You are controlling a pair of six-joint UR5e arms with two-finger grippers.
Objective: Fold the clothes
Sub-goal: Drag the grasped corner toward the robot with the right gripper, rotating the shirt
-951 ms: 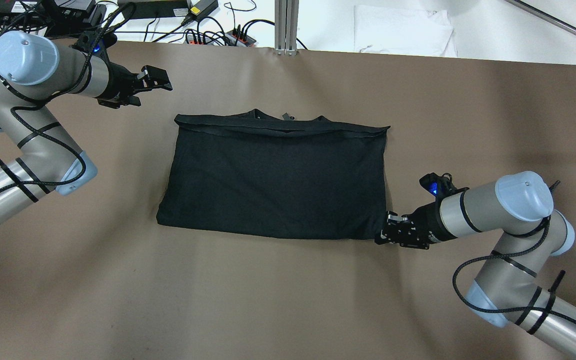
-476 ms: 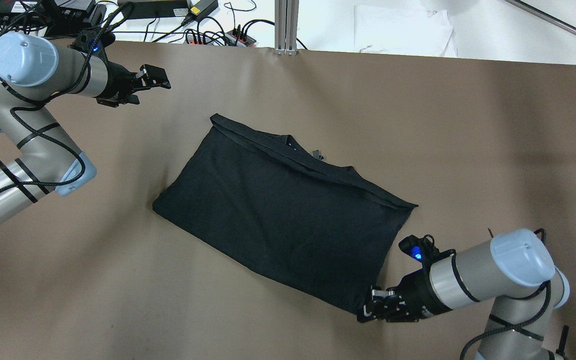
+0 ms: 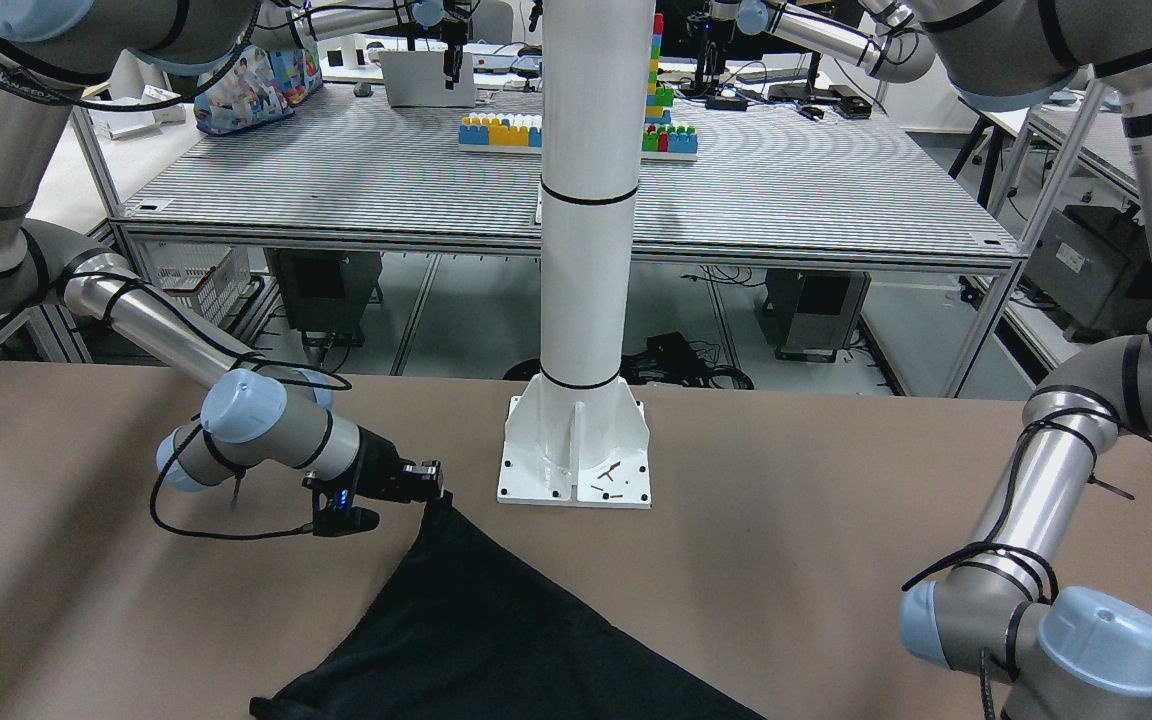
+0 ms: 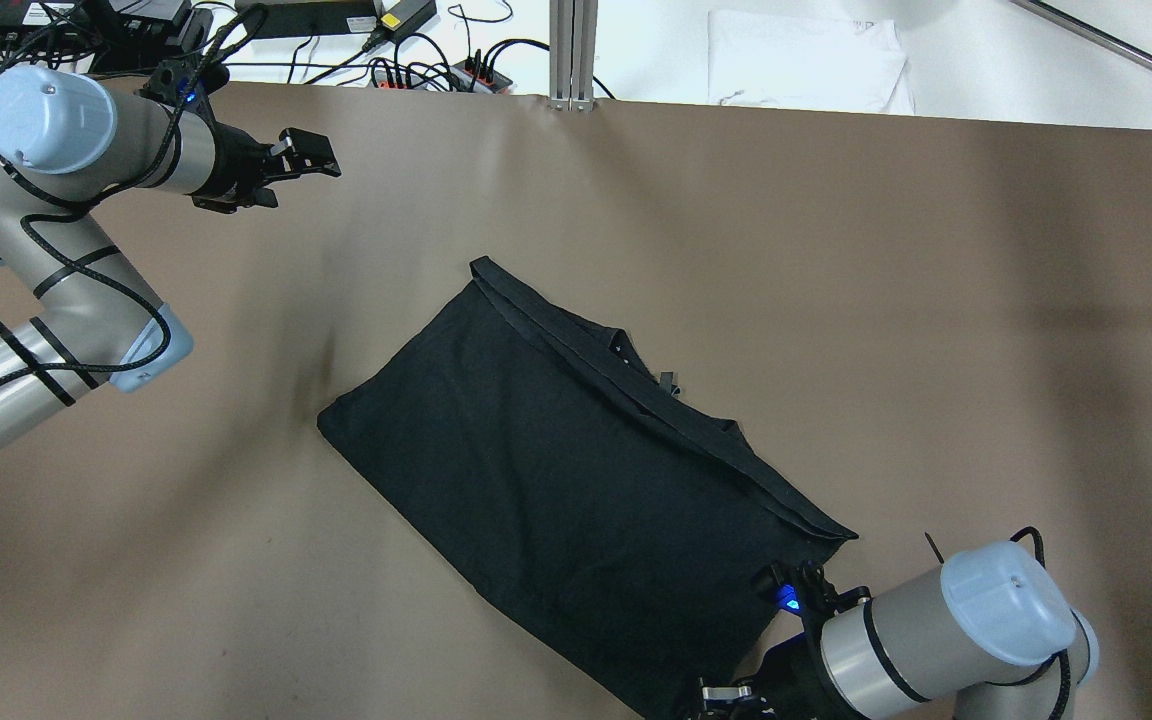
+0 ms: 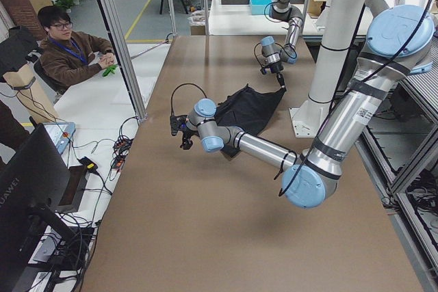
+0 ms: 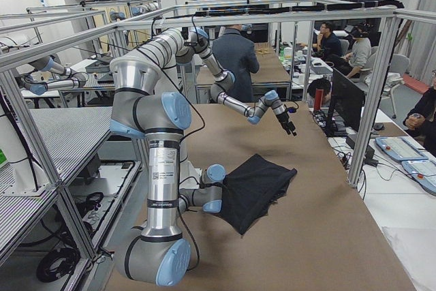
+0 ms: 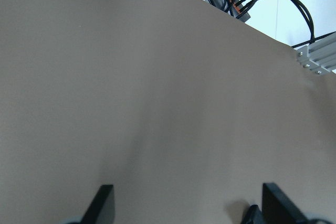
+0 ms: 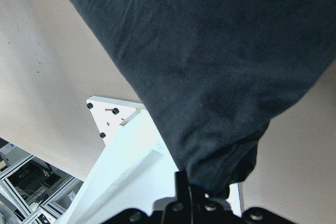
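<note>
A black folded garment (image 4: 576, 480) lies slantwise on the brown table (image 4: 936, 300). It also shows in the front view (image 3: 496, 630) and the right wrist view (image 8: 210, 51). My right gripper (image 4: 726, 698) is at the table's near edge, shut on the garment's near right corner. In the front view the right gripper (image 3: 433, 492) pinches that corner, and the cloth hangs taut from it. My left gripper (image 4: 321, 158) is open and empty at the far left, well apart from the garment. Its fingers (image 7: 102, 205) show spread over bare table.
The robot's white column base (image 3: 576, 455) stands just behind the gripped corner. Cables and power strips (image 4: 416, 60), a metal post (image 4: 571, 50) and a white cloth (image 4: 806, 65) lie past the far edge. An operator (image 5: 68, 52) sits beyond the table's left end.
My right gripper has pulled the garment's near right corner toward the robot. The garment has swung from level to diagonal and slid right. My left arm has barely moved.
</note>
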